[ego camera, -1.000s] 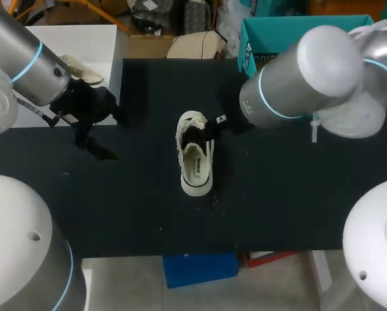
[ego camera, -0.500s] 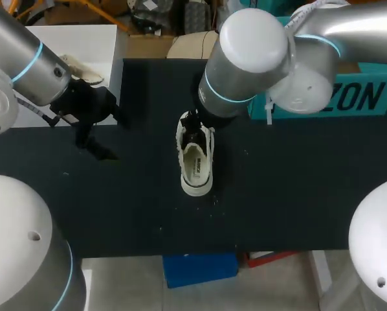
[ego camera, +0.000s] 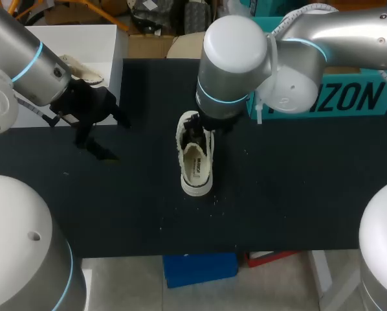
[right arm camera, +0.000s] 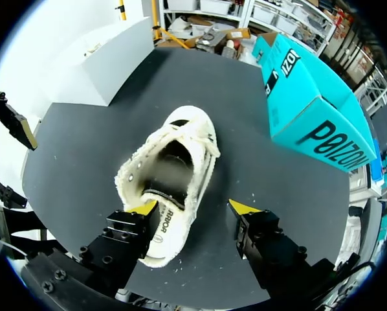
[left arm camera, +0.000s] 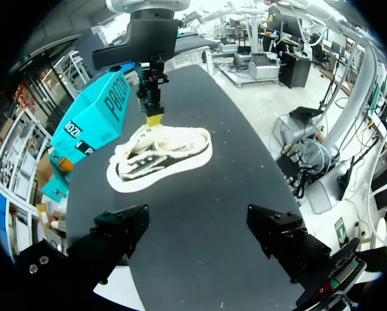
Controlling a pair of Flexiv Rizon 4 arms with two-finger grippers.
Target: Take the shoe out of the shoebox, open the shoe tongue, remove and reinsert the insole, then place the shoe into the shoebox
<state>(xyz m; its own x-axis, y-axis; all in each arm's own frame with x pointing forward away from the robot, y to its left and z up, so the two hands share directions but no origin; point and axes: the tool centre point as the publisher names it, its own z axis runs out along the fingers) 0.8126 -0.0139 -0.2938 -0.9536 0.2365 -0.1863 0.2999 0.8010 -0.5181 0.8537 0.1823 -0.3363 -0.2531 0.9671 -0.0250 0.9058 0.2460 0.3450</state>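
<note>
Shoe [ego camera: 197, 165] stands upright on the worktop [ego camera: 297, 194], outside the shoebox [ego camera: 355, 97]. Right claw [right arm camera: 193, 208] hangs open above it; left claw [left arm camera: 199, 220] is open, well apart. Risk: an off-centre descent snags the laces and tips the shoe.

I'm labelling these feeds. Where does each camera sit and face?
Head view: above and behind, looking down on the table; left arm and right arm enter from the sides.
Left wrist view: on the left arm, facing across the table at the shoe; left tool shows, open.
Right wrist view: on the right arm, looking down into the shoe; right tool shows, open.
Shared: all show the shoe and shoebox.
</note>
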